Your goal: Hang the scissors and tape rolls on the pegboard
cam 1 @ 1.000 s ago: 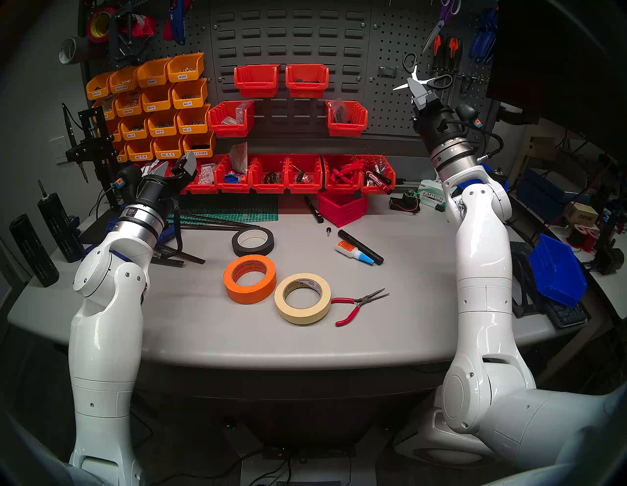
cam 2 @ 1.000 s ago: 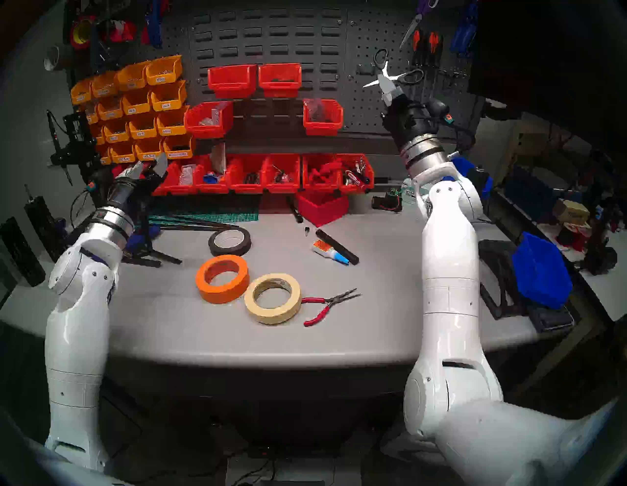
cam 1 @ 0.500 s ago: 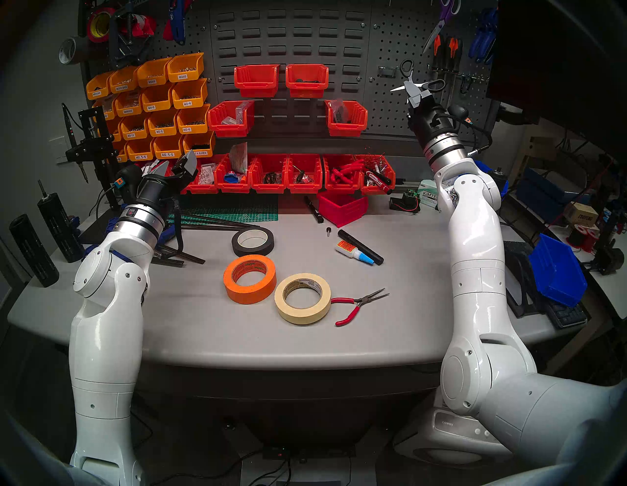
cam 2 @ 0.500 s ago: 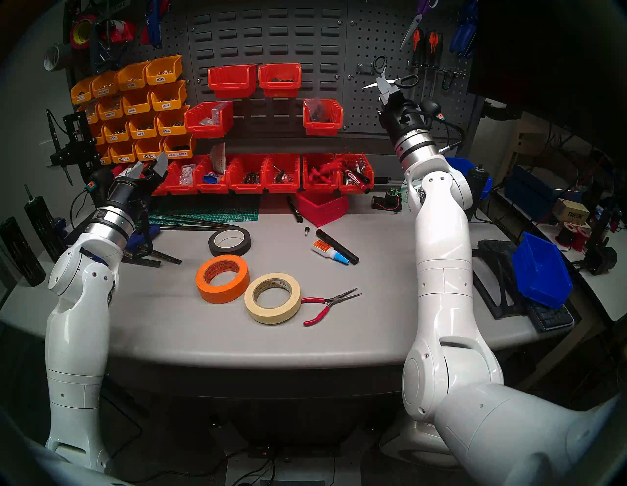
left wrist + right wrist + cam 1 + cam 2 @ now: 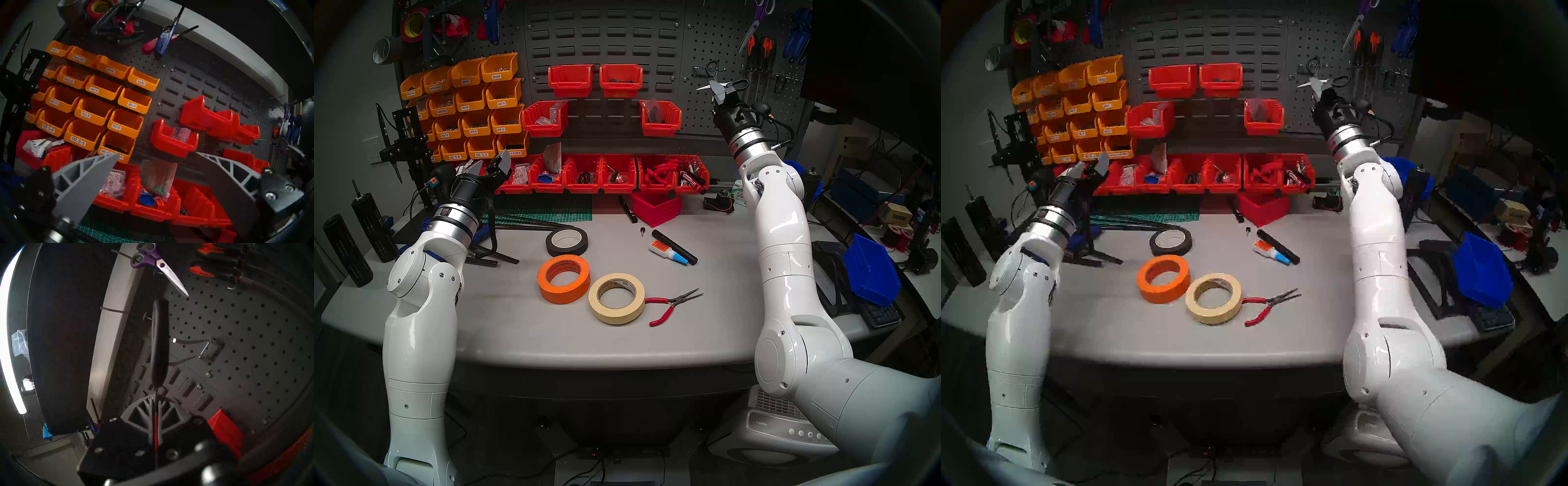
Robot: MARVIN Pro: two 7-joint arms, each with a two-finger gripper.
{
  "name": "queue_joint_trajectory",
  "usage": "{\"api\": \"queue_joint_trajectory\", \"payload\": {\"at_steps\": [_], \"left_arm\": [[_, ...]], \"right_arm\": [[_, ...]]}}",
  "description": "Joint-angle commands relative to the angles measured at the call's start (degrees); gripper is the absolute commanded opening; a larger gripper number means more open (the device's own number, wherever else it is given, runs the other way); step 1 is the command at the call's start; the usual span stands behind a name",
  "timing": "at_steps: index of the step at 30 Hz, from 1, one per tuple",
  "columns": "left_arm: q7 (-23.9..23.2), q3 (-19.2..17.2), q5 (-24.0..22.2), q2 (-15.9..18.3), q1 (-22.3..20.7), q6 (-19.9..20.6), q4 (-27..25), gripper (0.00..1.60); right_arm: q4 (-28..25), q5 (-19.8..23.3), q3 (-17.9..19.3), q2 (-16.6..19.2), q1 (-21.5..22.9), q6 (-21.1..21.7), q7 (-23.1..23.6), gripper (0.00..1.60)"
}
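Workshop bench: grey table (image 5: 504, 315) in front, pegboard (image 5: 704, 40) on the back wall at right. Over the last second the right gripper (image 5: 718, 91) has travelled up-left toward the board, carrying the scissors (image 5: 726, 84) with it; its jaws are clamped on the blades near the pivot, the blades splayed open, one black loop raised toward the double hook (image 5: 192, 349). From the right wrist that loop stands edge-on just in front of the hook tips, not yet threaded, as far as can be told. Judgement: hanging the scissors is in its final approach; the loop must still be slid over a prong. Orange roll (image 5: 563, 278) and cream roll (image 5: 616, 298) lie untouched on the table. Left gripper (image 5: 492, 165) has not moved, jaws spread and empty.
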Motion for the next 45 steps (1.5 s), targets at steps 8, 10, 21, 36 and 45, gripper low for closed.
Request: {"api": "queue_joint_trajectory", "payload": {"at_steps": [8,10,21,36,45], "left_arm": [[1.6,0.0,1.3,-0.1,-1.9,-1.2,-2.0,1.6],[1.8,0.0,1.4,-0.2,-1.9,-1.2,-2.0,1.6],[2.0,-0.3,1.6,-0.4,-2.0,-1.7,-2.2,1.6],[2.0,-0.7,1.2,-0.4,-1.8,-1.8,-2.6,1.6],[1.8,-0.9,0.8,-0.2,-1.8,-1.7,-2.6,1.6]], "right_arm": [[4.7,1.6,0.1,0.4,8.1,-0.5,3.2,0.0],[5.5,1.8,0.0,0.4,8.6,-0.3,3.4,0.0],[9.2,1.9,-0.6,0.2,10.4,-0.5,3.9,0.0],[11.2,2.2,-1.7,0.5,11.0,-0.2,3.7,0.0],[11.3,2.4,-2.2,0.8,10.6,-0.1,3.1,0.0]]}}
